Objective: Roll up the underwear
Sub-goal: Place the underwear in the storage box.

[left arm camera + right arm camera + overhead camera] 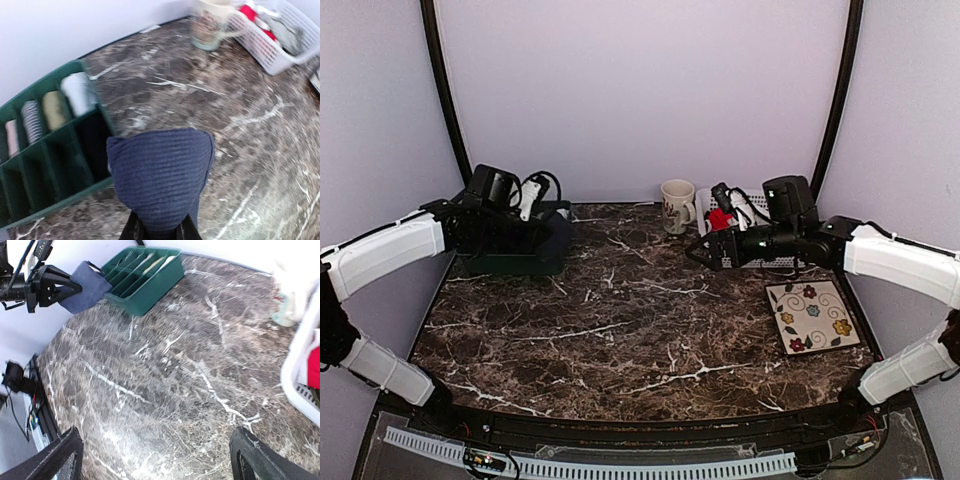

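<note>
Navy underwear point(160, 175), bunched into a fat ribbed bundle, is pinched at its lower end by the left gripper point(160, 231). Its fingers are clamped on the cloth and mostly hidden under it. The bundle is held above the far left of the marble table point(620, 330), just beside the end wall of the green divider tray point(50, 167). It doesn't touch the tabletop. Can't tell whether it touches the tray. That wall is the nearest thing in its way.

The tray's back row holds rolled items: a pale roll point(79, 92), an olive roll point(54, 109), a striped roll point(34, 120) and a pinkish roll point(11, 137) at the frame edge. The compartment next to the bundle is dark, contents unclear.

On the right gripper point(157, 460) the fingers are spread wide w/ nothing btwn them. It hangs over bare marble at the right-back of the table, pointing toward the tray, well apart from the left arm.

Close on its right is the white basket point(300, 380) w/ red underwear point(315, 367) inside. The left wrist view also shows grey underwear point(287, 30) in the basket.

The mug point(677, 205) stands upright btwn tray and basket, right next to the basket's left side; contact can't be told. A floral tile point(813, 315) lies flat near the right edge, in front of the basket and near the right forearm.
</note>
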